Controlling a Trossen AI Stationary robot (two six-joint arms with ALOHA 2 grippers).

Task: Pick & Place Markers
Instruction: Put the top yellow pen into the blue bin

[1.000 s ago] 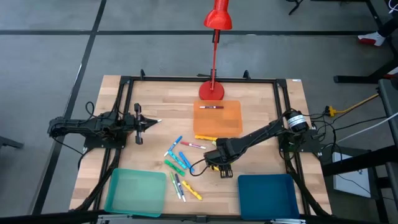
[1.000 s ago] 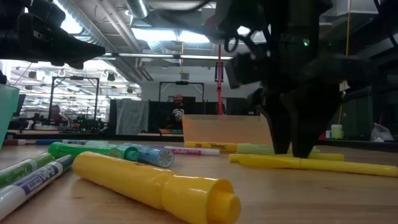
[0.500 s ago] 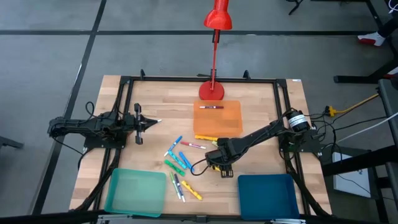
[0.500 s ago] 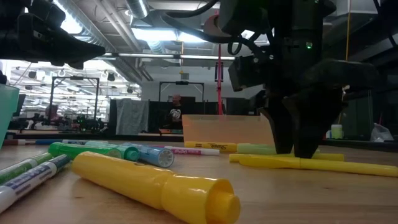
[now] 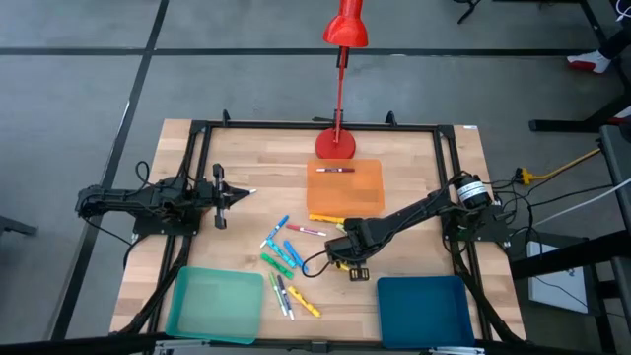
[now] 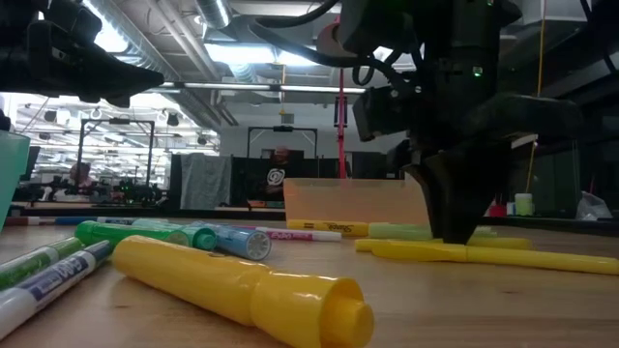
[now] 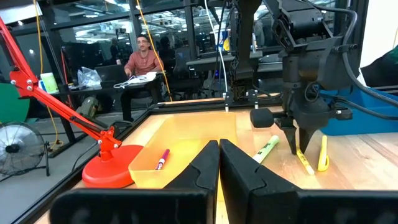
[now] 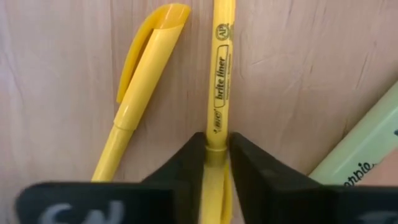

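my right hand [image 8: 216, 163] clamped on the slim yellow marker [image 8: 219, 81]; lift straight, clearing its capped neighbour [image 8: 140, 93] alongside.

The right pincer [image 8: 214, 163] does not hide the lower part of the yellow highlighter [image 8: 219, 93] it grips. The pale green marker [image 8: 364, 152] is cut off at the picture's edge. On the wooden surface [image 5: 414, 168], the printing on the far-left markers [image 5: 281, 258] is too small to read.

Grey floor [image 5: 89, 59] w/ dark seams; bright ceiling lights [image 6: 242, 53].
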